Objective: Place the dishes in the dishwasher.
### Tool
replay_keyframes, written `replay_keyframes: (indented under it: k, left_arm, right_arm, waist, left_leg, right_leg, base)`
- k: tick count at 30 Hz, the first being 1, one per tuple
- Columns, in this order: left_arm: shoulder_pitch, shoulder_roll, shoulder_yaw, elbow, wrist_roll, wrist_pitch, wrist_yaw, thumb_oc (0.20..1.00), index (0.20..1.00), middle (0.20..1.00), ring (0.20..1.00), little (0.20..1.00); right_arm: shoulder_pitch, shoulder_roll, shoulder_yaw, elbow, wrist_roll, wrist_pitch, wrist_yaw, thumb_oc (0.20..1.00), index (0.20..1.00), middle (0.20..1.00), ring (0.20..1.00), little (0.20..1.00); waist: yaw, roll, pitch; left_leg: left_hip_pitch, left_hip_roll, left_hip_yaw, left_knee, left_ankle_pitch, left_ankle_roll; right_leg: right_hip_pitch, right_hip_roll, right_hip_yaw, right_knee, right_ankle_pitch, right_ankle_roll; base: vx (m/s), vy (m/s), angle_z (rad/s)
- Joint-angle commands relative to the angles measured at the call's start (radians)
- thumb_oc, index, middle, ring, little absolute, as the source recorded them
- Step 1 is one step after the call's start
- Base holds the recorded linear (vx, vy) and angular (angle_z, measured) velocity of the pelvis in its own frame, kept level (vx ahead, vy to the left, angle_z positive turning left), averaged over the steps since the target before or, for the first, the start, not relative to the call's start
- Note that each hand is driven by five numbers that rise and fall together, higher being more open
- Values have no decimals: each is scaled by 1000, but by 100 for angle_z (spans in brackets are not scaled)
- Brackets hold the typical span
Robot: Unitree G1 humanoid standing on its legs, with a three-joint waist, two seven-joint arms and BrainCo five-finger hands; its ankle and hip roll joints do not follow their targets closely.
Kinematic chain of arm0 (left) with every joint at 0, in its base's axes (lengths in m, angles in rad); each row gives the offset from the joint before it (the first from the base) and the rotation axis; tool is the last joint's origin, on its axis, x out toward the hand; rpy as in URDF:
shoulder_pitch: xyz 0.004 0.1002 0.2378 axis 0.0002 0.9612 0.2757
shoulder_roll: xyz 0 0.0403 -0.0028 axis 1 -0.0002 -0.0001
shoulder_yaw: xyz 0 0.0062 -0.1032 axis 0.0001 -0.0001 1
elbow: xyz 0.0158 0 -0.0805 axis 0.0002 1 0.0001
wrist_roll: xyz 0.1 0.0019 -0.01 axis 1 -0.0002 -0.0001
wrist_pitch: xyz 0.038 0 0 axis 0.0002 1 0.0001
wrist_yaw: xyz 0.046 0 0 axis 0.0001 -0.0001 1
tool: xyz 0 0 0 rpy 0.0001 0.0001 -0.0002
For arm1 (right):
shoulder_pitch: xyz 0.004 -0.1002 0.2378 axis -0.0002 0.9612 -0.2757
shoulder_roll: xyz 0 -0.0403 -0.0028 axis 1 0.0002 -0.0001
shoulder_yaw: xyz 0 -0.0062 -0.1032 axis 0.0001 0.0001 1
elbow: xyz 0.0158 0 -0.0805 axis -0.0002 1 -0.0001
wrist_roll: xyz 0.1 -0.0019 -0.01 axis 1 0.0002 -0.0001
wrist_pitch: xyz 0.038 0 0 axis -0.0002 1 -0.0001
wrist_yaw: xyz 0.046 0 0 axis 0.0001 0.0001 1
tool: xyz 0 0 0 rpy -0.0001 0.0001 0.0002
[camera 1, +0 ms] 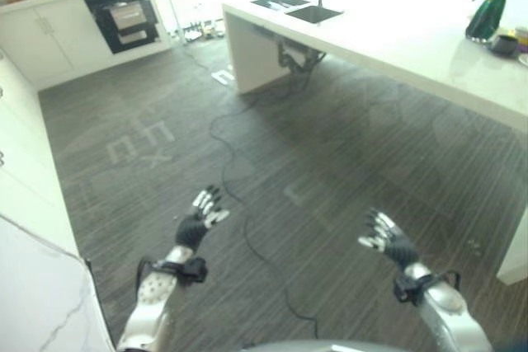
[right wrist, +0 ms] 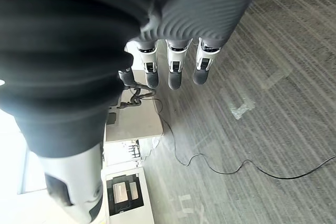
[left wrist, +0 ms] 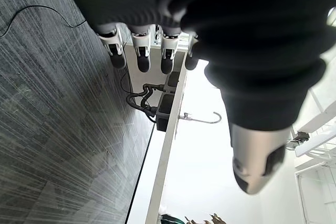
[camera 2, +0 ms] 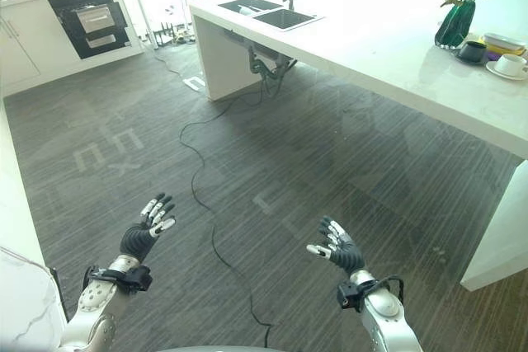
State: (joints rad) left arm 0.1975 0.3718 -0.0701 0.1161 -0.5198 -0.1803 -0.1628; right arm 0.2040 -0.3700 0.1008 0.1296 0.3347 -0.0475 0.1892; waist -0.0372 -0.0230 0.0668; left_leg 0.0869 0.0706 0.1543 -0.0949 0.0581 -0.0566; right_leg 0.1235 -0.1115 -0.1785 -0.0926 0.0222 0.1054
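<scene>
Your left hand (camera 2: 147, 228) and right hand (camera 2: 337, 249) are both spread and empty. The dishes (camera 2: 505, 57) sit on the surface (camera 2: 396, 59) well ahead and right of your right hand. They look stiff, slick and breakable, so grab rims.

Left hand (left wrist: 173, 19) fingers relaxed and empty, above grey floor (left wrist: 52, 129), white counter (left wrist: 173, 145) beyond
</scene>
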Motion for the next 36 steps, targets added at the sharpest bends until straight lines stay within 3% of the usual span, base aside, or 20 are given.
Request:
replay_keyframes:
  k: [1, 19, 26, 29, 30, 31, 33, 36]
  left_arm:
    - [-50, 46, 34, -44, 31, -69, -7, 1000, 1000, 1000, 1000, 1000]
    - [-26, 30, 112, -137, -77, -88, 7, 1000, 1000, 1000, 1000, 1000]
    - [-27, 26, 123, -138, -78, -110, 19, 1000, 1000, 1000, 1000, 1000]
    - [-38, 26, 123, -129, -76, -140, 17, 1000, 1000, 1000, 1000, 1000]
    - [-35, 19, 120, -113, -84, -156, 13, 1000, 1000, 1000, 1000, 1000]
    - [-29, 15, 123, -113, -88, -155, 6, 1000, 1000, 1000, 1000, 1000]
    - [-1, 7, 130, -120, -82, -157, 10, 1000, 1000, 1000, 1000, 1000]
    - [33, 4, 139, -134, -94, -160, 12, 1000, 1000, 1000, 1000, 1000]
  right_arm:
    - [-82, -25, -9, -69, 3, -68, 22, 1000, 1000, 1000, 1000, 1000]
    - [-63, -42, -43, -192, 38, -95, 62, 1000, 1000, 1000, 1000, 1000]
    - [-61, -58, -68, -214, 58, -100, 94, 1000, 1000, 1000, 1000, 1000]
    - [-85, -86, -80, -211, 96, -109, 114, 1000, 1000, 1000, 1000, 1000]
    - [-82, -89, -90, -200, 100, -119, 127, 1000, 1000, 1000, 1000, 1000]
    - [-79, -90, -97, -199, 93, -118, 127, 1000, 1000, 1000, 1000, 1000]
    - [-60, -92, -116, -206, 95, -119, 161, 1000, 1000, 1000, 1000, 1000]
    - [-29, -97, -126, -224, 99, -129, 193, 1000, 1000, 1000, 1000, 1000]
  waist:
    - [11, -2, 5]
    - [26, -3, 8]
    - [17, 5, 34]
    - [18, -21, 95]
    - [18, -23, 116]
    - [17, -18, 124]
    - [22, 1, 126]
    - [49, 16, 129]
  left_leg:
    - [38, 2, 4, 8, -78, -1]
    - [25, 27, -3, 8, -65, -17]
    - [55, 28, -2, 12, -50, -33]
    - [-66, 33, 9, 288, -42, -48]
    - [-117, 43, 6, 324, -10, -55]
    - [-124, 53, 26, 267, 7, -59]
    - [-114, 83, 75, 46, 75, -67]
    - [-192, 106, 4, 8, 157, -91]
  right_leg:
    - [-2, -4, -41, 5, 12, 31]
    - [2, 17, -56, 5, -9, 16]
    - [7, 43, -25, 5, -14, -7]
    - [18, 35, -9, 5, 1, -35]
    - [27, 38, -5, 5, 4, -38]
    - [35, 40, -2, 5, -2, -31]
    - [72, 35, 5, 5, -31, -3]
    - [129, 44, 40, 5, -71, -4]
  base:
    - [0, 0, 0]
    - [0, -68, 5]
    - [58, -81, 3]
    - [42, -47, 11]
    - [153, 101, 47]
    - [295, 233, 43]
    - [428, 337, 19]
    - [336, 266, 2]
